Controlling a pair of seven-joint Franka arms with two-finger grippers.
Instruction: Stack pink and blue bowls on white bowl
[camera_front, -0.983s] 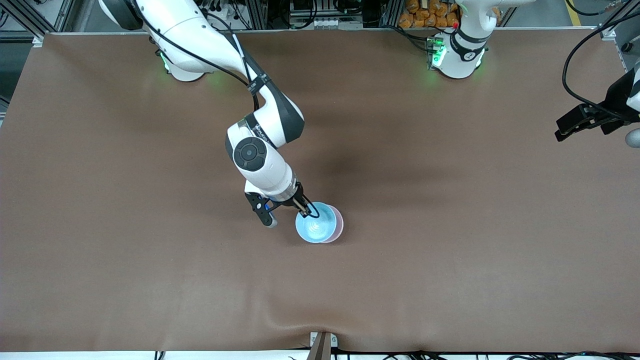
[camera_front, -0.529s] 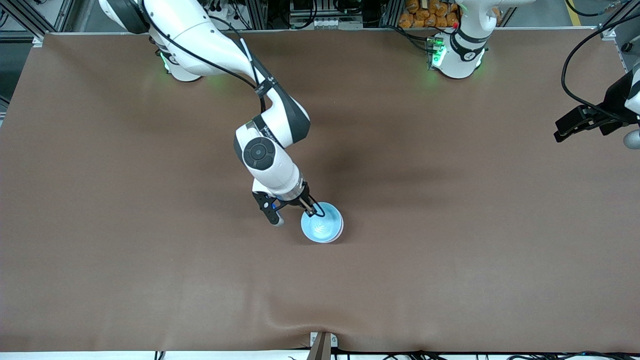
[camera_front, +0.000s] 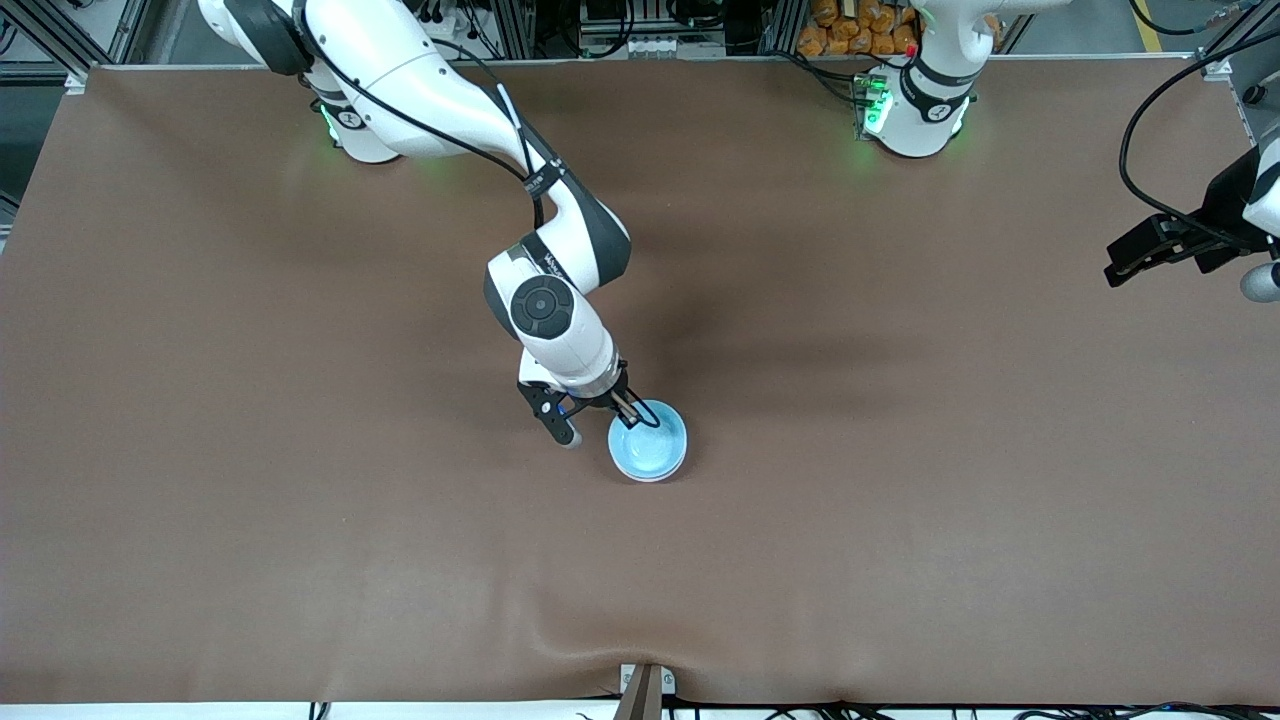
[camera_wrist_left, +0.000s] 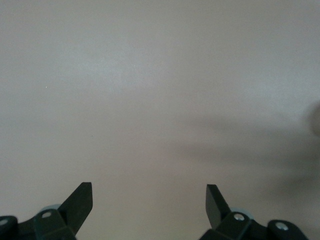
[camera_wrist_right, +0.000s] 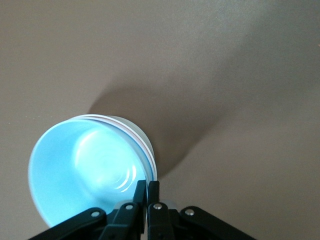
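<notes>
Right gripper (camera_front: 632, 409) pinches the blue bowl's (camera_front: 648, 441) rim, seating it in the pink (camera_wrist_right: 142, 142) and white bowl (camera_wrist_right: 131, 125) stack. Left gripper (camera_wrist_left: 149, 200) waits open over bare bench (camera_front: 900, 450).

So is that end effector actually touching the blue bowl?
Touching. In the right wrist view, the right end effector has its fingers pinched shut on the blue bowl at its rim, with no gap showing.
</notes>
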